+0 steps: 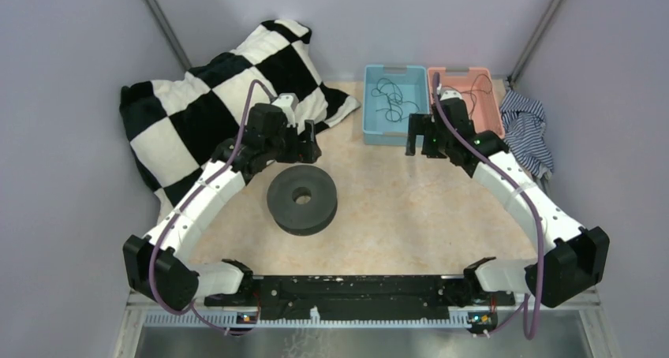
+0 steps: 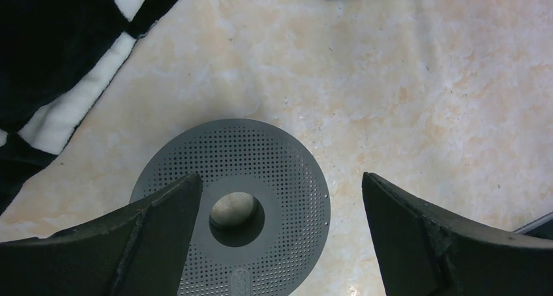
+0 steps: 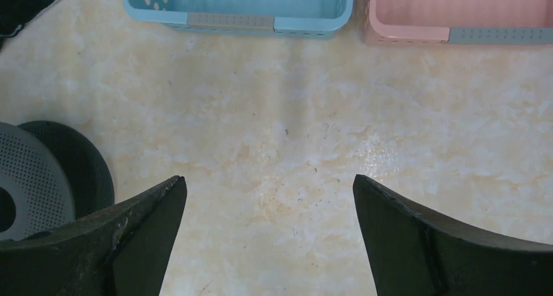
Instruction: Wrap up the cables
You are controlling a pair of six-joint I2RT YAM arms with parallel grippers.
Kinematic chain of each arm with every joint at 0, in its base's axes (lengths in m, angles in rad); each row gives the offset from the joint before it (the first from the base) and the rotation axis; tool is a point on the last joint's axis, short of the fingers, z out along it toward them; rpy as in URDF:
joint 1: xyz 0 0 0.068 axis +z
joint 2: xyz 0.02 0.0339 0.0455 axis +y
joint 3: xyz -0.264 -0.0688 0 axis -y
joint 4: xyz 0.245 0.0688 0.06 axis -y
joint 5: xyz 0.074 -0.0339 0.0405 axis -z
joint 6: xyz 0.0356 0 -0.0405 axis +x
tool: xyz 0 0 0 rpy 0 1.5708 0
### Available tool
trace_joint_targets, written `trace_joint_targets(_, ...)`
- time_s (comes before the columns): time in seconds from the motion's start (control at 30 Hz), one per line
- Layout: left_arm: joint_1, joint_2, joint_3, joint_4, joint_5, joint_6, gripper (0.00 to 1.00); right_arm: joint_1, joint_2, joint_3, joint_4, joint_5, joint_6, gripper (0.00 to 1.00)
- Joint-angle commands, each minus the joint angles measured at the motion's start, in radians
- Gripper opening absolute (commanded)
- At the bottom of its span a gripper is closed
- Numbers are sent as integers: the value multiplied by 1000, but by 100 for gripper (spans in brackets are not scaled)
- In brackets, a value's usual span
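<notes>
Jaws of the left gripper (image 2: 280, 185) stand fully spread and empty over the spool (image 1: 280, 202). The right gripper (image 3: 270, 182), equally wide and empty, sits just near the blue bin (image 1: 368, 106). Loose cables (image 1: 390, 99) lie far right in the blue bin and the pink bin (image 1: 496, 106).

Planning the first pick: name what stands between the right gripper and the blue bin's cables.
Only the near wall of the blue bin, ahead of the right gripper; the cables lie inside. Nothing visible covers them from above.
</notes>
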Motion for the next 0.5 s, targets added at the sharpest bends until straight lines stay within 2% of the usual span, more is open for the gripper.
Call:
trace_joint_targets(0.0,1,13,39,-8,39,-23,98,0,-31,-13,19,45,-12,99)
trace_joint_targets(0.2,1,39,31,-33,14,-60,98,1,-43,-14,26,53,-24,99)
trace_joint_targets(0.33,1,36,63,-67,45,-26,98,0,-52,-28,46,47,-12,99)
trace_joint_targets(0.4,3,23,62,-113,-69,-57,98,0,-56,-40,58,32,-7,99)
trace_joint_targets(0.47,51,12,63,-194,-149,-127,98,0,-58,-44,65,17,-4,99)
